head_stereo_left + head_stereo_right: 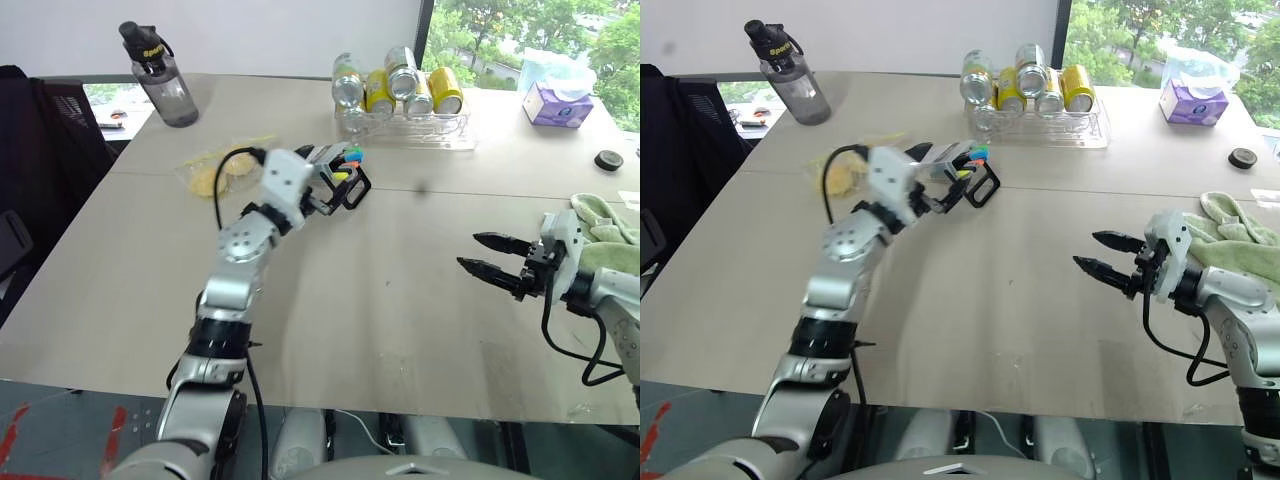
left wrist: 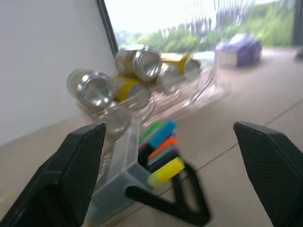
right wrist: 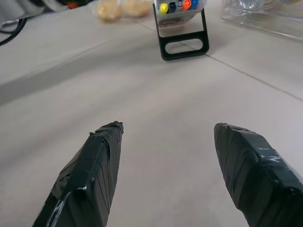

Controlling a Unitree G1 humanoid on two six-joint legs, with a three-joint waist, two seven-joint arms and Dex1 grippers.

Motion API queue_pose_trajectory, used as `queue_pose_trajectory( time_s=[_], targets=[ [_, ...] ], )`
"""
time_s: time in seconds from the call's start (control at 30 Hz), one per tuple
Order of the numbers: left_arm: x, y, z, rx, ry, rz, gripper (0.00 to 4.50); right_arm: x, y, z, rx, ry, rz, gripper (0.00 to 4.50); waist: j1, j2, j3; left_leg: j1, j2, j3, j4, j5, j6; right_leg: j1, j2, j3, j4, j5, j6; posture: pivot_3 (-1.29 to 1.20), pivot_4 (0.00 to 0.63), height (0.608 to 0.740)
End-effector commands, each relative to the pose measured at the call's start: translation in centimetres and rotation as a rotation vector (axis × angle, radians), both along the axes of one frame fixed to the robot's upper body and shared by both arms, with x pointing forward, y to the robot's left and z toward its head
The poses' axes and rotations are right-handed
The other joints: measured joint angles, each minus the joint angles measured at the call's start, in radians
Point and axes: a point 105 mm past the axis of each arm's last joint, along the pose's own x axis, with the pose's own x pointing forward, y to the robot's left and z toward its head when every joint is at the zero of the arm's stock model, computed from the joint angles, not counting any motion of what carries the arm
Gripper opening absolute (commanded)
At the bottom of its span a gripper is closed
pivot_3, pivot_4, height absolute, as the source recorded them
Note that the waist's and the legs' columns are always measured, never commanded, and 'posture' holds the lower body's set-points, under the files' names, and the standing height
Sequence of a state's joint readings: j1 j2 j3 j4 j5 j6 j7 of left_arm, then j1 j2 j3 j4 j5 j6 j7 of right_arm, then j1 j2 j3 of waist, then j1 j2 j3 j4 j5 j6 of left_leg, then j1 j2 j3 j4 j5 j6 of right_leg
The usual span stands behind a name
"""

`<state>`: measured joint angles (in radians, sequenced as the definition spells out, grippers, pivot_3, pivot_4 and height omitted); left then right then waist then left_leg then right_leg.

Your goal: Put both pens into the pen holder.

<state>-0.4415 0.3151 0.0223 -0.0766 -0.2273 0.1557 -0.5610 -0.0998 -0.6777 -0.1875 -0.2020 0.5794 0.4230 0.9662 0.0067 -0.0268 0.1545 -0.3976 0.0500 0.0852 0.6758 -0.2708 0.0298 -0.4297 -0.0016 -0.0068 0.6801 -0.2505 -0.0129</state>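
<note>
The pen holder (image 1: 352,187), black-framed with greyish sides, stands on the table ahead of the left hand. Several coloured ends poke out of its top (image 2: 161,142), among them a light-blue one (image 2: 165,130). I cannot tell which of these belong to the pens. My left gripper (image 1: 330,175) is open just behind the holder, which lies between and beyond its fingers (image 2: 80,161) with none touching it. My right gripper (image 1: 470,250) hovers open and empty over bare table at the right, pointing toward the holder (image 3: 184,49).
A clear tray of cans (image 1: 405,125) sits behind the holder. A bag of yellow snacks (image 1: 215,172) lies to the left of the left hand. A water bottle (image 1: 160,75) stands far left, a tissue box (image 1: 558,102) far right, and a green cloth (image 1: 605,225) by the right arm.
</note>
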Motion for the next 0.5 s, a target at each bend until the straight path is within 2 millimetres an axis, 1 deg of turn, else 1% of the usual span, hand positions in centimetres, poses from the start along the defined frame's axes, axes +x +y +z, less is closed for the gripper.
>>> queue_pose_trajectory(
  time_s=[0.03,0.07,0.13,0.2,0.3,0.37,0.4,0.5],
  targets=[
    [-3.2,1.8,-2.1,-0.025,0.124,-0.075,4.47,-1.0,-0.9,-0.6,-0.048,-0.043,-0.042,3.29,0.0,0.002,-0.001,0.002,0.0,0.0,0.0,0.0,0.0,0.002,0.0,0.0,0.0,0.0,0.0,0.0,0.15,0.74],
    [-3.8,2.3,-2.8,-0.025,0.162,-0.075,4.47,-1.2,-1.3,-1.3,-0.072,-0.037,-0.055,3.29,0.0,0.002,-0.001,0.002,0.0,0.0,0.0,0.0,0.0,0.002,0.0,0.0,0.0,0.0,0.0,0.0,0.15,0.74],
    [-5.3,3.8,-5.4,0.028,0.255,-0.057,4.47,-2.0,-2.0,-3.0,-0.106,-0.02,-0.069,3.29,0.001,0.002,-0.001,0.002,0.0,-0.001,0.0,0.0,0.0,0.003,0.0,-0.001,0.0,0.0,0.0,0.0,0.15,0.74],
    [-6.7,5.1,-7.7,0.054,0.357,-0.042,4.47,-2.3,-2.7,-3.8,-0.094,-0.011,-0.1,3.29,0.002,0.002,-0.001,0.004,0.0,-0.001,0.0,-0.002,0.003,0.004,0.0,-0.001,0.0,-0.001,0.001,0.0,0.15,0.74],
    [-8.0,5.9,-9.7,0.106,0.43,-0.038,4.47,-2.3,-3.3,-4.5,-0.106,-0.02,-0.13,3.29,0.004,0.002,0.0,0.012,-0.001,0.0,0.0,-0.003,0.005,0.012,0.0,0.0,-0.001,-0.003,0.003,0.0,0.15,0.74],
    [-8.6,6.4,-10.5,0.132,0.456,-0.04,4.47,-2.4,-3.4,-5.0,-0.126,-0.034,-0.134,3.29,0.004,0.002,0.0,0.019,-0.001,0.0,0.0,-0.003,0.005,0.018,0.0,0.0,-0.001,-0.003,0.003,0.0,0.15,0.74],
    [-8.7,6.5,-10.7,0.14,0.461,-0.043,4.47,-2.4,-3.4,-5.0,-0.127,-0.044,-0.132,3.29,0.005,0.002,0.0,0.019,0.0,0.0,0.0,-0.003,0.005,0.018,0.0,0.0,-0.001,-0.004,0.001,0.0,0.15,0.74],
    [-8.5,6.7,-10.5,0.157,0.446,-0.045,4.47,-2.4,-3.4,-5.0,-0.12,-0.061,-0.133,3.29,0.006,0.002,0.0,0.019,0.0,-0.001,0.0,-0.003,0.005,0.018,0.0,0.0,0.0,-0.004,0.002,0.0,0.15,0.74]
  ],
)
